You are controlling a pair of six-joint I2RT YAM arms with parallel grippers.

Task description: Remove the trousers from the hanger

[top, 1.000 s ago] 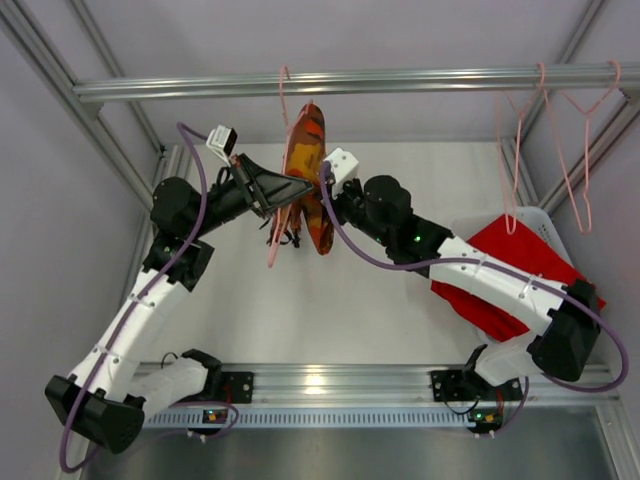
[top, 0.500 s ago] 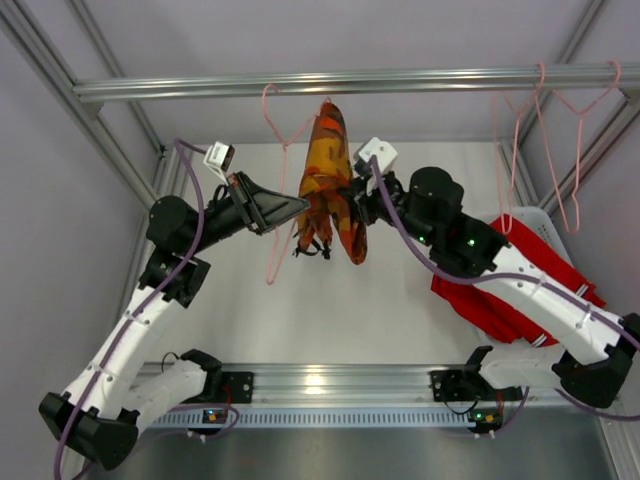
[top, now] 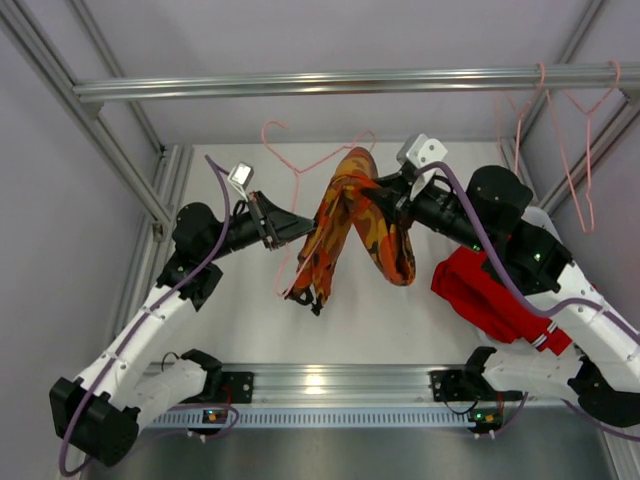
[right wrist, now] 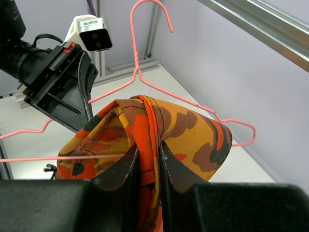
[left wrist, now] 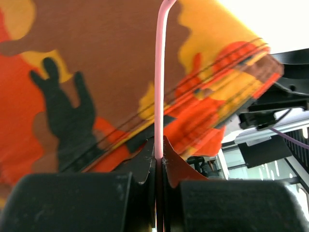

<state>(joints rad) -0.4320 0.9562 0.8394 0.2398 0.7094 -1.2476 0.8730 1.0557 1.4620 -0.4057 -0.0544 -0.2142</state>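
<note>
1. Right gripper is clamped shut on the orange patterned trousers, mid-frame.
2. Left gripper is closed tight on the pink hanger wire.
3. Within the last second, the hanger has come down off the rail and the cloth has been dragged rightward. It no longer looks looped on the bar.

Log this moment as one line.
left gripper shut on pink hanger | right gripper shut on patterned trousers | hanger off rail, trousers on it

I see a white table with an aluminium rail running along its near edge. The red trousers lie crumpled on its right side, partly hidden from my view.
</note>
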